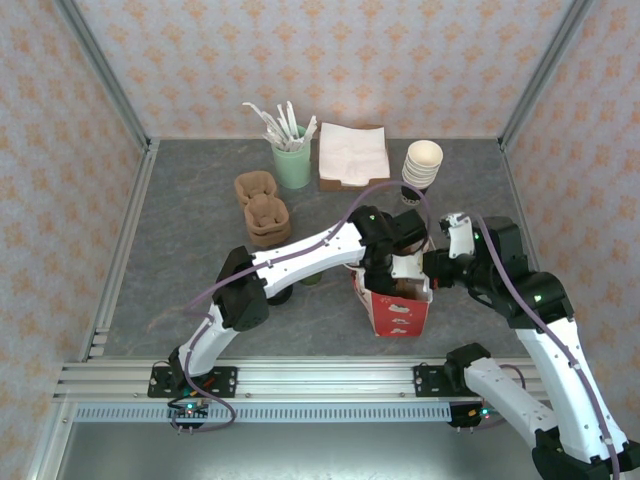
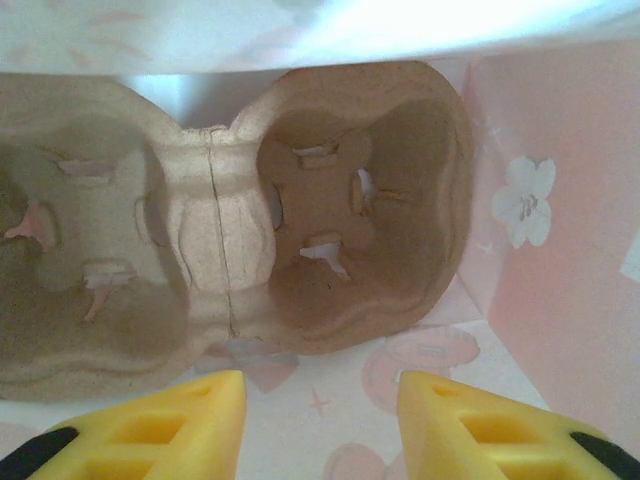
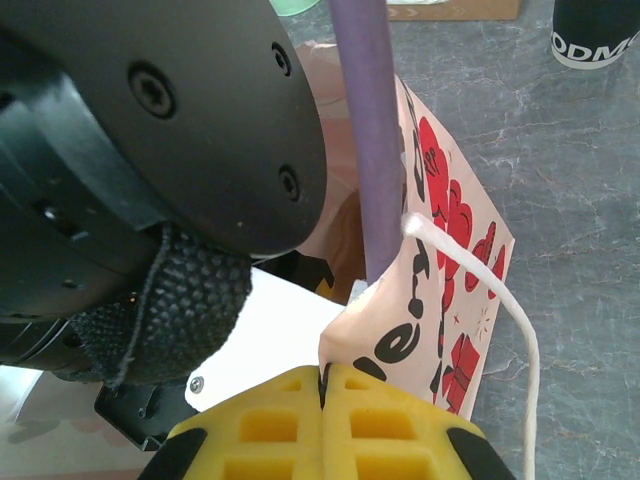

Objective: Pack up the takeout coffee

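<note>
A stack of paper cups stands on the table (image 3: 560, 150) beyond the paper bag (image 3: 455, 240), its top cropped by the right wrist view. Right gripper (image 3: 325, 385) pinches the bag's rim; left gripper (image 2: 320, 425), fingers spread and empty, faces a pulp carrier (image 2: 330, 220) inside.

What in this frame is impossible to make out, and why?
- Top view: paper bag interior, covered by the left arm.
- Right wrist: cup stack cut off by the top edge, so its top and full print are lost.
- Left wrist: cup carrier, left well cut by the frame edge; glare above washes out the bag wall.
</note>
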Available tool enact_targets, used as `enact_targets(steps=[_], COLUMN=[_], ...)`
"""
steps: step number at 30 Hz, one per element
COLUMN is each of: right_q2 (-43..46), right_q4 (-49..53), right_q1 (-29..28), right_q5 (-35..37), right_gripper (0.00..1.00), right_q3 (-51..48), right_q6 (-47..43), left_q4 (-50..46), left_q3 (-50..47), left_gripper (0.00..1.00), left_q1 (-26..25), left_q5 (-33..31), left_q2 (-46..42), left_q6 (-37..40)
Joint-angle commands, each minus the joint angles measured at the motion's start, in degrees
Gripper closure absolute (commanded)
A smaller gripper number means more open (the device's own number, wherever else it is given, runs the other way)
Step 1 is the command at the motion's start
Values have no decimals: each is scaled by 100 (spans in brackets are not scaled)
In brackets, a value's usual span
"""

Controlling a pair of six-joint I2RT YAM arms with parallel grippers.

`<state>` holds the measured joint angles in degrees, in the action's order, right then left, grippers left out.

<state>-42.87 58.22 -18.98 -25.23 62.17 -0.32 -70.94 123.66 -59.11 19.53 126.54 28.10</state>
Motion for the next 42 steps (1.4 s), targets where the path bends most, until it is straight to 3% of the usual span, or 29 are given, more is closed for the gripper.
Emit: enact_targets(steps=[1, 6, 17, 23, 25, 42], right_q2=[-28, -37, -55, -55, -63, -107], right_q4=[-288, -311, -377, -403, -414, -456], right_q1=[-40, -33, -27, -34, -35, -26], right_q5=[-63, -85, -133, -141, -127, 44], right_gripper=[100, 100, 100, 100, 100, 100], right_q3=[-65, -82, -135, -159, -162, -188], right_q6=[-83, -75, -53, -39, -45, 79], left_q4=[210, 217, 331, 25, -66, -697], left_q3=[-164, -137, -160, 141, 226, 598], left_gripper=[55, 54, 20, 12, 1, 0], left_q1=[-8, 20, 23, 26, 28, 23], left_q5=[113, 104, 68, -9, 18, -425], left_q2=[254, 263, -390, -450, -506, -1106], left_q6=[144, 123, 14, -48, -75, -119])
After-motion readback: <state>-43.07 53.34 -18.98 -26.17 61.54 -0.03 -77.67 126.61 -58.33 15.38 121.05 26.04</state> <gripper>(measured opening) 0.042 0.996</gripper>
